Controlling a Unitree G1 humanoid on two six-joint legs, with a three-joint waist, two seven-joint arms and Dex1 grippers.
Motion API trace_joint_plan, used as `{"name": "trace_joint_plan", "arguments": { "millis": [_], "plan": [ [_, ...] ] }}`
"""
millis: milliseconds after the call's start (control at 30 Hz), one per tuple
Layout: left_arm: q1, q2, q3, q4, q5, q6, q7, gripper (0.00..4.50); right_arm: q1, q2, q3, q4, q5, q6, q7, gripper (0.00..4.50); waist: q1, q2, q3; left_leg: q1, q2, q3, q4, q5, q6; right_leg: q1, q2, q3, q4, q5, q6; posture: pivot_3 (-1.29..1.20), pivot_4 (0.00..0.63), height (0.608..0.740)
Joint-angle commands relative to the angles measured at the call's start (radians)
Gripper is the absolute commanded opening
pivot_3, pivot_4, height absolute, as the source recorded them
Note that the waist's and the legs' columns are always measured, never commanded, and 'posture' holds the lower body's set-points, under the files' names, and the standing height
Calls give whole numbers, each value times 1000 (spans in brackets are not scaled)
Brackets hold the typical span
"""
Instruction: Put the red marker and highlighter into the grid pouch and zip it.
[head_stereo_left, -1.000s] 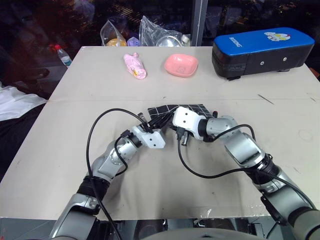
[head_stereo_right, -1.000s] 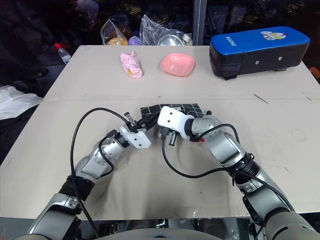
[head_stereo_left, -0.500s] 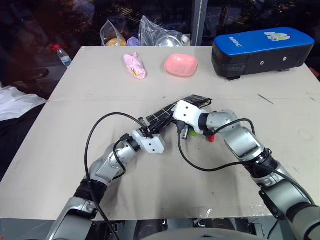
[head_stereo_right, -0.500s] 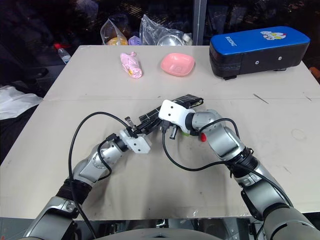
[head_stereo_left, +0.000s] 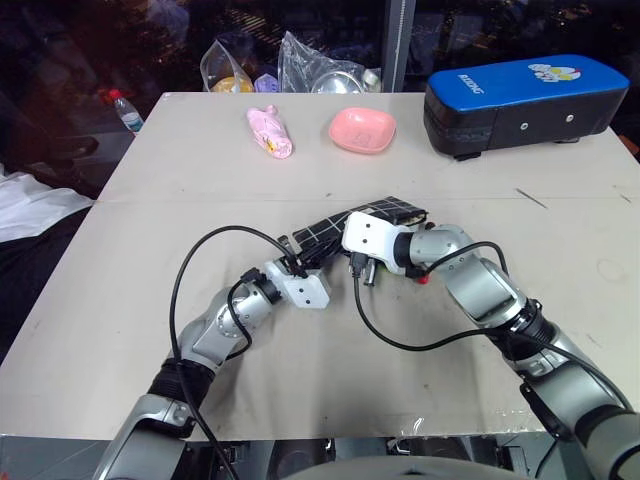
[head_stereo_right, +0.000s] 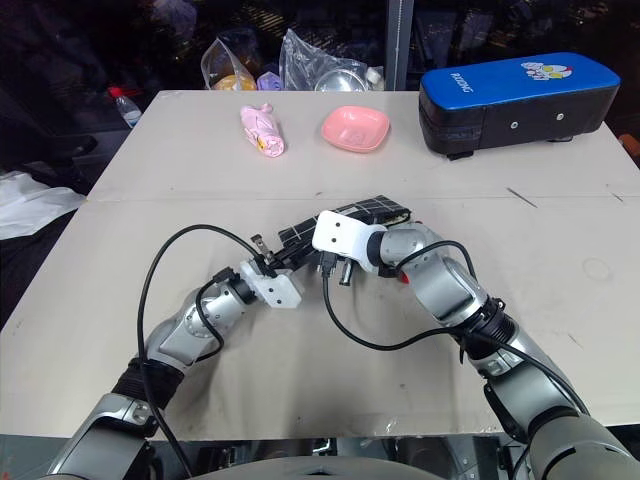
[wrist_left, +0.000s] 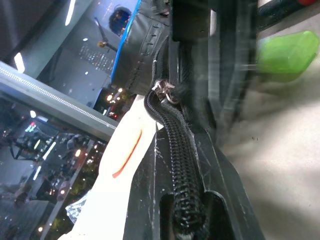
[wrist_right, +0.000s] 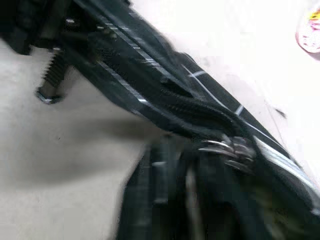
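The grid pouch (head_stereo_left: 385, 213) hangs tilted above the middle of the table, stretched between my two hands. My left gripper (head_stereo_left: 296, 262) is shut on the end of its black zipper edge (wrist_left: 181, 165), which runs taut up to the metal zipper slider (wrist_left: 166, 93). My right gripper (head_stereo_left: 345, 238) sits against the pouch close to that slider (wrist_right: 227, 150), its tips hidden behind the white wrist housing. The red marker lies under my right forearm, with its red end (head_stereo_left: 424, 279) showing. The highlighter (wrist_left: 287, 52) rests on the table beside the pouch.
A blue-topped black case (head_stereo_left: 525, 100) stands at the back right. A pink bowl (head_stereo_left: 362, 130) and a pink wrapped item (head_stereo_left: 270, 132) lie at the back centre. Plastic bags (head_stereo_left: 320, 68) crowd the far edge. Black cables loop over the near table.
The pouch has gone from lying broad on the table to a raised, narrow, tilted strip between the hands. The marker's red end has come into view beside my right forearm.
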Motion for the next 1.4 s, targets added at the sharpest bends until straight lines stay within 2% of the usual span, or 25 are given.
{"name": "trace_joint_plan", "arguments": {
  "millis": [33,67,133,333,467,500,567,700,767,1000,1067,1133,1267,1400],
  "plan": [
    [6,-21,28,-42,-49,30,19,0,34,-19,-72,-92,46,-12,6,2190,2,0,0,0,0,0,0,0,0,0,0,0,0,0,0,0,150,717],
    [9,-22,35,-45,-56,39,20,0,51,-41,-101,-119,73,8,23,2819,2,0,0,-1,0,0,0,0,0,0,0,0,0,0,0,0,150,717],
    [17,-21,41,-55,-71,51,14,0,84,-71,-172,-180,150,71,57,3681,4,0,0,-1,0,-1,0,0,0,0,0,0,0,0,0,0,150,717],
    [41,-14,56,-108,-119,92,-22,0,100,-102,-353,-243,312,207,51,3681,-1,0,0,-1,0,-2,0,-1,1,0,0,0,0,0,0,0,150,717],
    [49,-13,62,-138,-138,114,-45,0,80,-72,-404,-184,330,209,-22,3681,-1,0,0,-1,0,-2,0,-1,1,0,0,-1,0,0,0,0,150,717],
    [51,-13,62,-147,-142,120,-50,0,74,-56,-410,-161,330,205,-47,3102,-1,0,0,-1,0,-2,0,-1,1,0,0,0,0,0,0,0,150,717],
    [54,-14,61,-161,-147,129,-58,0,69,-47,-402,-126,314,184,-75,2516,0,0,0,-1,0,-2,0,-1,1,0,0,-1,0,0,0,0,150,717],
    [61,-14,63,-180,-152,140,-69,0,67,-37,-388,-95,303,166,-109,600,2,0,0,-1,0,-1,0,0,0,0,0,0,-1,0,0,0,150,717],
    [64,-10,63,-187,-152,141,-74,0,59,-21,-383,-73,297,158,-133,138,1,0,0,-1,0,-1,0,0,0,0,0,0,-1,0,0,0,150,717],
    [65,0,59,-196,-148,136,-83,0,16,20,-310,14,249,74,-159,138,0,0,1,-1,0,-1,0,0,0,0,0,0,-1,0,0,0,150,717],
    [64,0,58,-200,-149,140,-84,0,-5,2,-237,44,183,-16,-141,138,-1,0,1,-1,0,-1,0,0,0,0,0,0,-1,0,0,0,150,717],
    [57,-3,56,-199,-149,144,-88,0,-28,-24,-149,86,97,-167,-117,138,-1,0,1,-1,0,-1,0,0,0,0,0,0,-1,0,0,0,150,717],
    [41,-7,55,-197,-146,150,-88,0,-105,-66,-4,213,-78,-616,-106,138,-3,0,1,-1,0,0,0,0,0,-1,0,0,-1,0,0,0,150,717],
    [35,-9,55,-193,-147,153,-88,0,-175,-77,53,335,-224,-787,-161,1239,-1,0,1,-1,0,2,0,0,0,-1,0,1,-1,0,0,0,150,717]
  ]
}}
